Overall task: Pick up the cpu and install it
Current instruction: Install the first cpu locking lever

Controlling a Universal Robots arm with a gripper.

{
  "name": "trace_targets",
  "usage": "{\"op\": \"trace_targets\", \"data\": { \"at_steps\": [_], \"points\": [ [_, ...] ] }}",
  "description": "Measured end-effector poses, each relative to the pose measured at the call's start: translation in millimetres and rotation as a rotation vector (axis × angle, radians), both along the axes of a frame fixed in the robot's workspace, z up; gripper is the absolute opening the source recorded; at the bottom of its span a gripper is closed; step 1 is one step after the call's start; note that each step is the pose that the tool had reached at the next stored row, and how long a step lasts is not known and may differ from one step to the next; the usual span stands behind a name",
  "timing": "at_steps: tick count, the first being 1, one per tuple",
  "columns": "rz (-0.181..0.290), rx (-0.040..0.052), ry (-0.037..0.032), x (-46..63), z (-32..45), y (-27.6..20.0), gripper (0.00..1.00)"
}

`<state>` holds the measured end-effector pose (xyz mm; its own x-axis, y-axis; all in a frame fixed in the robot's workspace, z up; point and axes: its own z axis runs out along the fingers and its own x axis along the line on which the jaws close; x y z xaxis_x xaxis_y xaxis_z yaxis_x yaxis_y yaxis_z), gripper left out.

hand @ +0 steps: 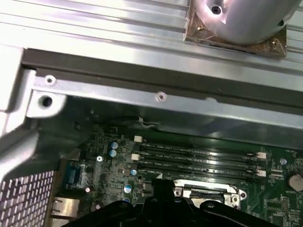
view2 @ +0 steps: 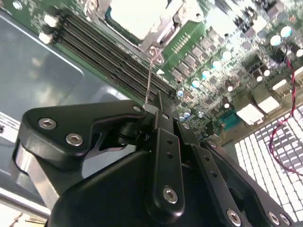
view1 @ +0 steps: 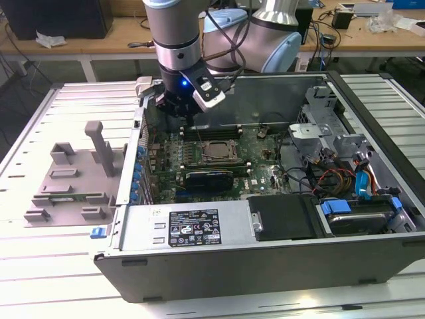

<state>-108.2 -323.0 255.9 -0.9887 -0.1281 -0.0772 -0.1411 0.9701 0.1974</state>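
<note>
Second wrist view has the end effector (view2: pixel 156 110) with its black fingers (view2: pixel 163 142) drawn together at the tips, nothing visible between them. In the exterior view the end effector (view1: pixel 185 119) hangs from the arm inside the open case (view1: pixel 265 262), at the far edge of the motherboard (view1: pixel 262 156), over the memory slots (view1: pixel 212 131).

The cpu (view1: pixel 220 151) lies in its socket on the motherboard, near the end effector on the near side and to the exterior view's right, apart from the fingers. In the exterior view it is a small flat square with a dull grey top, ringed by a metal frame. In the second wrist view the cpu (view2: pixel 135 14) shows as a pale, bright square with a dark rim under that frame, and a thin wire lever (view2: pixel 149 80) stands between it and the fingertips.

A black finned block (view1: pixel 209 178) sits on the near side of the cpu. A grey fixture (view1: pixel 73 176) with upright posts rests on the slatted table (view1: pixel 40 266), outside the case on the exterior view's left.
</note>
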Motion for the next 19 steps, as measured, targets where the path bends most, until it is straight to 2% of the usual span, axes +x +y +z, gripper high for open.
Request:
{"op": "trace_targets", "data": {
  "at_steps": [2, 6, 11, 15, 19],
  "points": [
    [0.0, 0.0, 0.0, 8.1, -0.4, -4.1, 0.11],
    [0.0, 0.0001, 0.0, 20.0, -1.2, -9.3, 0.11],
    [0.0, 0.0002, -0.0001, 23.1, -1.2, -10.1, 0.11],
    [0.0, -0.0001, 0.0, 23.2, 5.5, -10.2, 0.11],
    [0.0, -0.0001, -0.0012, 21.9, 7.2, -10.1, 0.11]
  ]
}}
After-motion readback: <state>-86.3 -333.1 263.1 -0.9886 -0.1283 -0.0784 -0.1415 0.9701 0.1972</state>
